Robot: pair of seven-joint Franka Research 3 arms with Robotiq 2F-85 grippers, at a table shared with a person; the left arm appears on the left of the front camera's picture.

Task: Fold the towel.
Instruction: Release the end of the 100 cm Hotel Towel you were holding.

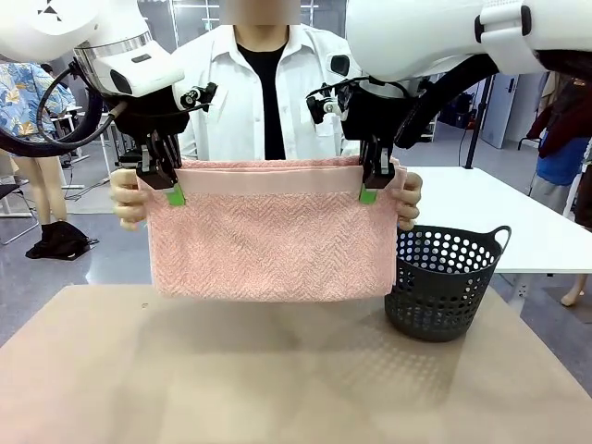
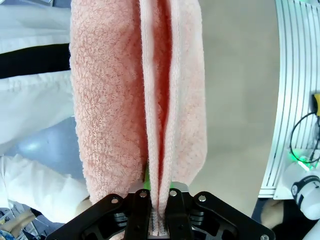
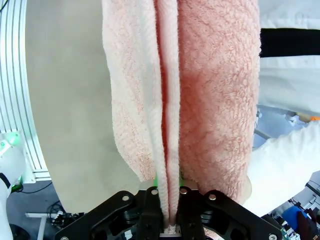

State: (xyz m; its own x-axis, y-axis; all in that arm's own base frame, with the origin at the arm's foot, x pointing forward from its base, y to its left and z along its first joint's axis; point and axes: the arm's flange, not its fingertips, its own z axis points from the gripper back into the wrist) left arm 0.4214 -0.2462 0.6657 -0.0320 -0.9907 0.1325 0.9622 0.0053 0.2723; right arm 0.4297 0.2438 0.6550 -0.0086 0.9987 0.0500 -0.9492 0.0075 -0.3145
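Observation:
The salmon-pink towel (image 1: 268, 236) hangs doubled over above the table, its plain band along the top. My left gripper (image 1: 172, 190) is shut on its upper left corner, and my right gripper (image 1: 370, 190) is shut on the upper right corner. A person's hands (image 1: 128, 199) hold the towel's two side edges just outside my fingers. In the left wrist view the towel (image 2: 135, 100) runs up from between the closed fingers (image 2: 159, 220). The right wrist view shows the towel's (image 3: 185, 100) layers pinched in the same way (image 3: 170, 220).
A dark perforated basket (image 1: 442, 282) stands on the beige table (image 1: 277, 370) at the right, just below the towel's right corner. The person in a white shirt stands directly behind the towel. A white table lies behind the basket.

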